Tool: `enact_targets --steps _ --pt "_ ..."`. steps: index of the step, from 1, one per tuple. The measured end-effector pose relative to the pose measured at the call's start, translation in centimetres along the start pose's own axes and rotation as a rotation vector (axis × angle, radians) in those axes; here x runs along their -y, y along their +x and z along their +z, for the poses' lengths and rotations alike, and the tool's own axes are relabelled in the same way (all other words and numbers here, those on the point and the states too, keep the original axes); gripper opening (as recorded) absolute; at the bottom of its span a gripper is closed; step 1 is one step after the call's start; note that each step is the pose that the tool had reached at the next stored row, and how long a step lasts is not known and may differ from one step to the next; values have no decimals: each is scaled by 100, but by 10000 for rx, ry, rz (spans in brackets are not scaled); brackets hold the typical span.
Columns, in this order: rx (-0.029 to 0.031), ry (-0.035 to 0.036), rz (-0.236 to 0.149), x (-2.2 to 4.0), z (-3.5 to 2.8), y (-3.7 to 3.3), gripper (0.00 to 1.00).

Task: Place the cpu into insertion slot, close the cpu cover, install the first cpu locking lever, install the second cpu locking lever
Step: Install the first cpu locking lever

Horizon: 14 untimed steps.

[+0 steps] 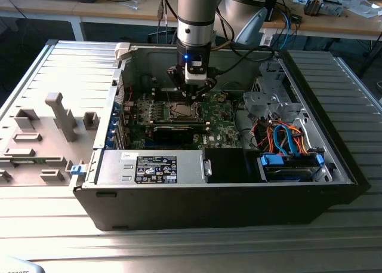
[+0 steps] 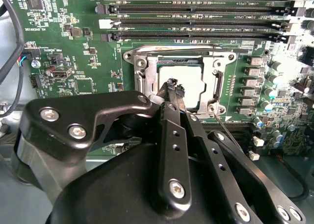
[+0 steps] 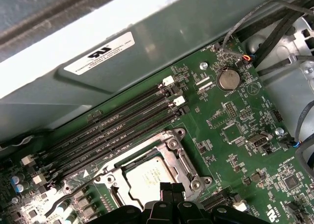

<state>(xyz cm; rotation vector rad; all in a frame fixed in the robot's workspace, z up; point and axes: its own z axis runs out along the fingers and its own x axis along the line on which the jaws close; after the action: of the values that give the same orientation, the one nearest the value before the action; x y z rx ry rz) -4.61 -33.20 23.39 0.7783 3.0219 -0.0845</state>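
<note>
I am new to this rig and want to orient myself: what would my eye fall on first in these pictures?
First, the grey arm hangs into the open computer case in the exterior view, its gripper just above the green board. In both wrist views the silver cpu sits inside the window of the cover, with the gripper at the cpu's edge.
</note>
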Motion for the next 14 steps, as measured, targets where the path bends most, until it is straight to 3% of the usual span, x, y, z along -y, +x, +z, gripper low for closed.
enact_targets --steps 14 --pt "6 -4 -122 0 0 0 11"
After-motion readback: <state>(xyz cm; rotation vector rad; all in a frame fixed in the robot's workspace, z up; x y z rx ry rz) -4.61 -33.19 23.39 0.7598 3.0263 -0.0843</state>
